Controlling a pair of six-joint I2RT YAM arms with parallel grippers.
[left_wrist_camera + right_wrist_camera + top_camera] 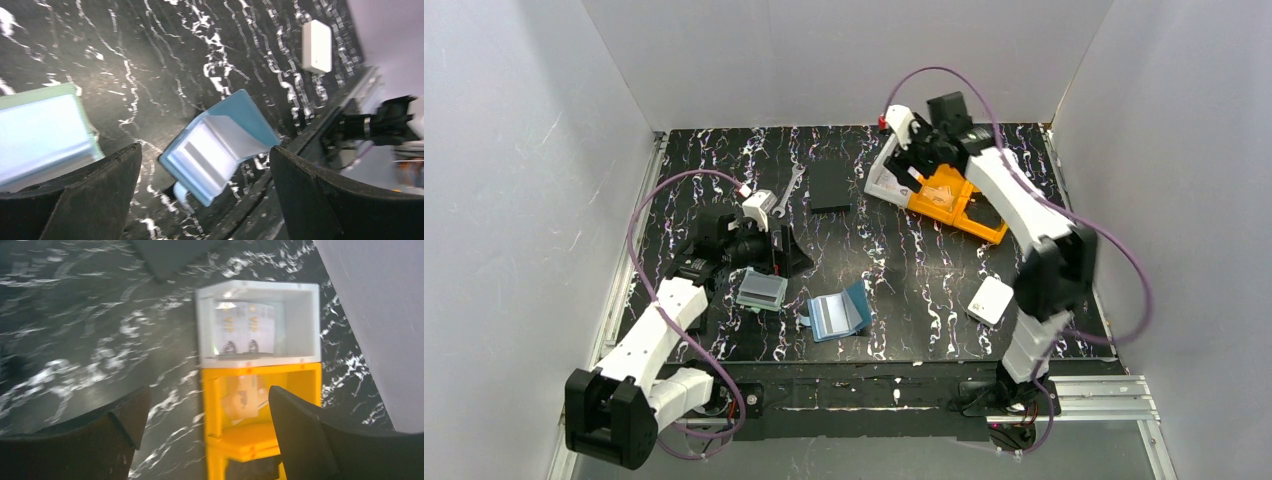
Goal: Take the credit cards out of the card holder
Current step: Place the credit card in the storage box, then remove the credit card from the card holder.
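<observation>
While the left gripper (782,248) hangs low over the left of the black marbled table (904,270), top view can't resolve its fingers. A pale green card holder lies right below it. Blue holder lies open just right of the green one, small gap between them, near the table's front edge. White rounded box (990,299) sits further right. Right gripper (912,160) is a little right of centre, over a white tray (882,185) that butts against an orange tray (964,205). Flat black rectangle (830,185) lies left of the trays.

Left wrist: fingers (95,195) spread wide, nothing between them. Holder (220,145) lies below the gap, blue cover, clear pockets, pale panels. Pale green holder at frame left, beside one finger. White box (316,46) top right.

Right wrist: fingers (310,440) spread wide, gripping nothing. White tray (305,315) holds a card lettered VIP (245,327). Orange tray (212,405) adjoins it and holds something pale, too blurred to identify.
</observation>
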